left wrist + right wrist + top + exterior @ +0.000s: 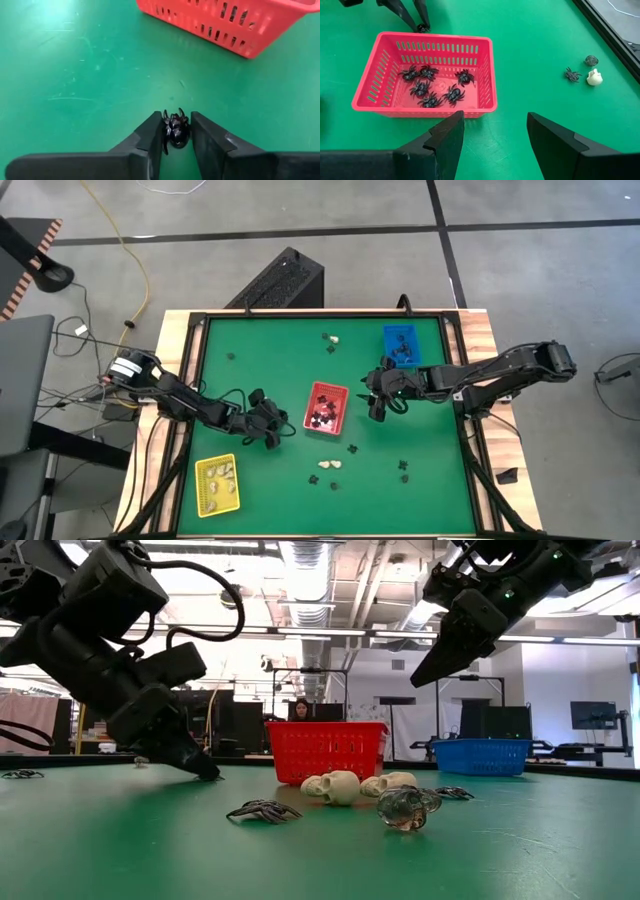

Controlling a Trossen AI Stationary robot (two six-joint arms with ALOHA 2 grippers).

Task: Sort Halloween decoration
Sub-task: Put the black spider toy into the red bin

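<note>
With the left hand (176, 134) clamped only by its fingertips on a small black plastic spider (176, 131) and the right hand (495, 135) apart, the spider risked slipping out when lifted off the green counter (75, 75).

Robotics lab or workshop, not a home. Green counter (260, 370) in a black frame, with wood edge strips, stands on a grey concrete floor (540, 280) crossed by dark lines. Loose cables (130, 275), one yellow, run over the floor beside a black box (282, 280). Level view across the counter: exposed ceiling ducts (305, 565) and strip lights, open hall, black equipment racks (320, 690), a monitor (592, 715) far right, and a person (300, 708) seated in the background. Two dark robot arms are mounted at the counter sides.
</note>
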